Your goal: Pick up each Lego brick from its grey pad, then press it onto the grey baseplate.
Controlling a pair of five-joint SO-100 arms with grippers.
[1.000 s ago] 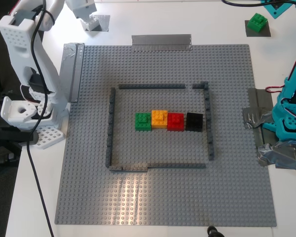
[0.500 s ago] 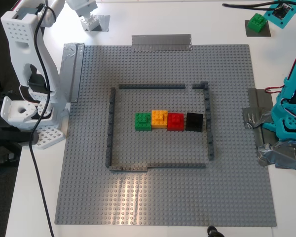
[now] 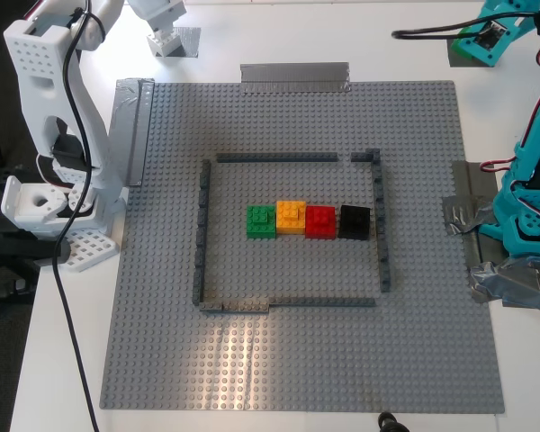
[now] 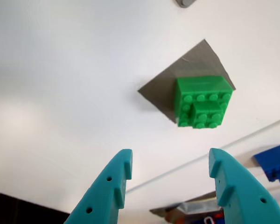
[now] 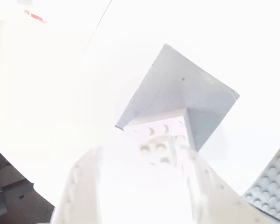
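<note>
In the first wrist view the bright green Lego brick [image 4: 203, 101] sits on its dark grey pad [image 4: 170, 86], a little ahead of my first gripper [image 4: 170, 170]. That gripper's teal fingers [image 4: 114, 186] stand open with nothing between them. In the exterior view this gripper [image 3: 479, 40] hangs over the pad at the far right and hides the green brick. My second gripper [image 3: 166, 31], white, is down at the white brick [image 5: 161, 135] on the other grey pad [image 5: 186, 93] at the exterior view's far left. The overexposed second wrist view hides the jaw gap. The grey baseplate [image 3: 288, 360] fills the middle.
A green [image 3: 261, 220], orange [image 3: 291, 216], red [image 3: 320, 220] and black brick [image 3: 355, 221] stand in a row inside the dark-grey outline [image 3: 202, 234]. Silver tape strips [image 3: 294, 76] hold the plate's edges. The arm bases stand at the exterior view's left and right edges. A blue brick [image 4: 275, 161] lies near the green one.
My first gripper has swung toward the exterior view's left and come over the green brick, covering it. My second gripper has shifted slightly at the white brick.
</note>
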